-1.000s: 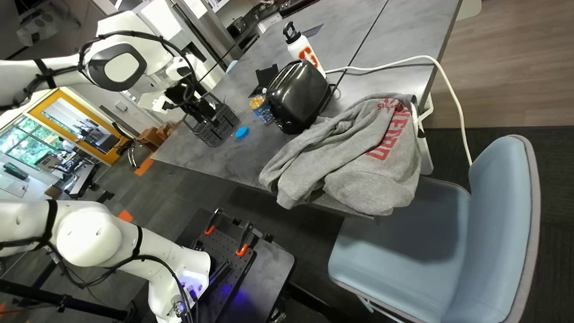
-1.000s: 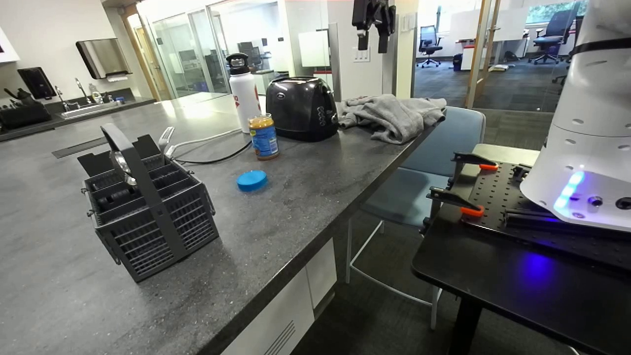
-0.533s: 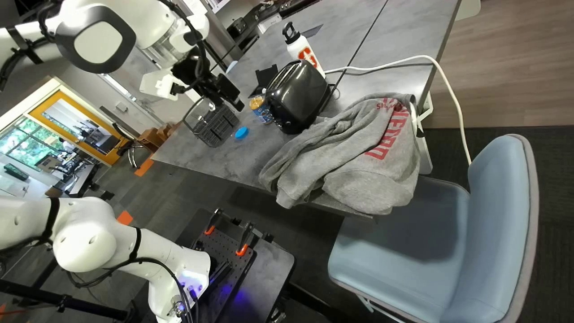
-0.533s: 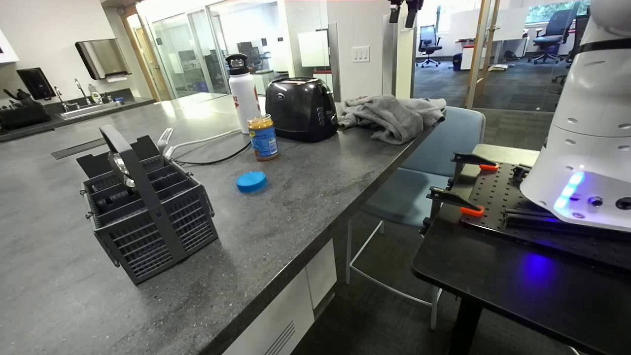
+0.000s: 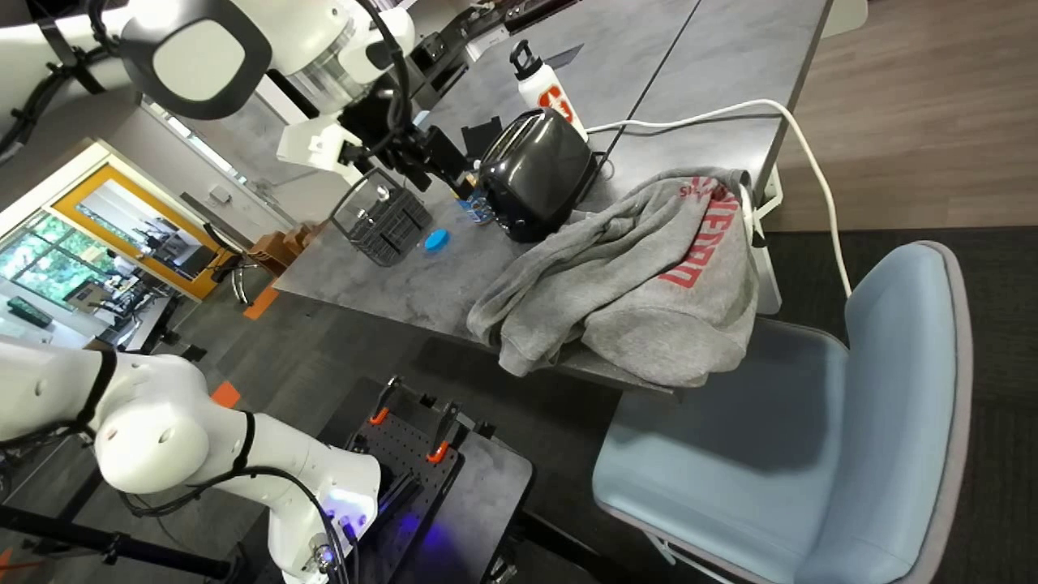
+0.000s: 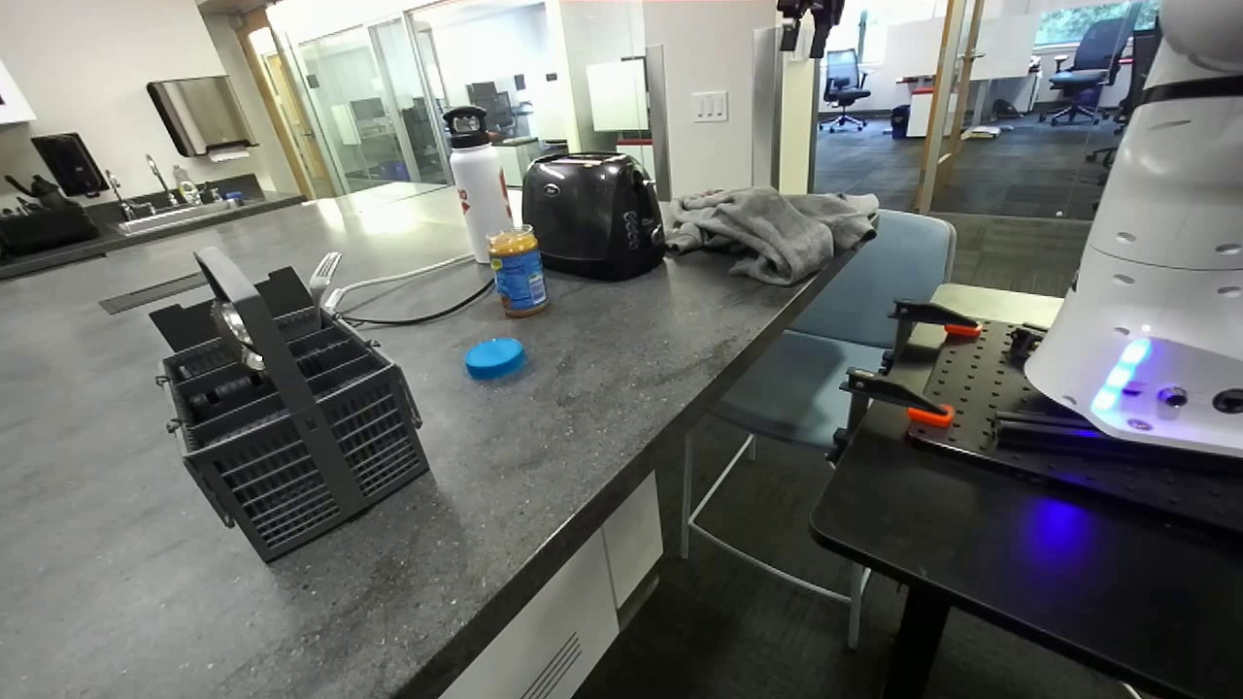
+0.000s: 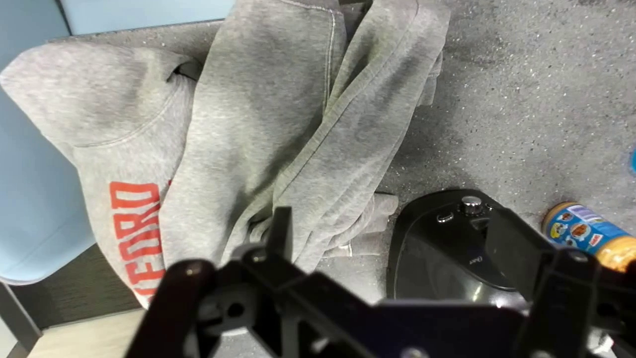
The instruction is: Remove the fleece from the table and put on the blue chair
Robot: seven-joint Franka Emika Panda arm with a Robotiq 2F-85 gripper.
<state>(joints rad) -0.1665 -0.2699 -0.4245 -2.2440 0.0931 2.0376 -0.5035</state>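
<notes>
The fleece is a grey hoodie with red letters (image 5: 632, 276), lying crumpled on the grey table (image 5: 373, 296) with part hanging over its edge. It also shows in an exterior view (image 6: 767, 233) and in the wrist view (image 7: 278, 114). The blue chair (image 5: 722, 487) stands at that edge, below the overhanging cloth; it also shows in the wrist view (image 7: 42, 174). My gripper (image 5: 444, 186) is open and empty, raised above the table. In the wrist view my gripper (image 7: 391, 221) has one finger over the fleece and one over the toaster. Its fingertips show in an exterior view (image 6: 804, 44).
A black toaster (image 5: 539, 174) stands beside the fleece, with a white bottle (image 5: 553, 93) and a peanut butter jar (image 6: 520, 272) near it. A blue lid (image 6: 495, 358) and a grey cutlery basket (image 6: 301, 437) are farther along. A white cable (image 5: 697, 120) crosses the table.
My gripper has moved away from above the basket, past the jar and closer to the toaster and fleece. It has also risen in an exterior view. The fleece and chair have not moved.
</notes>
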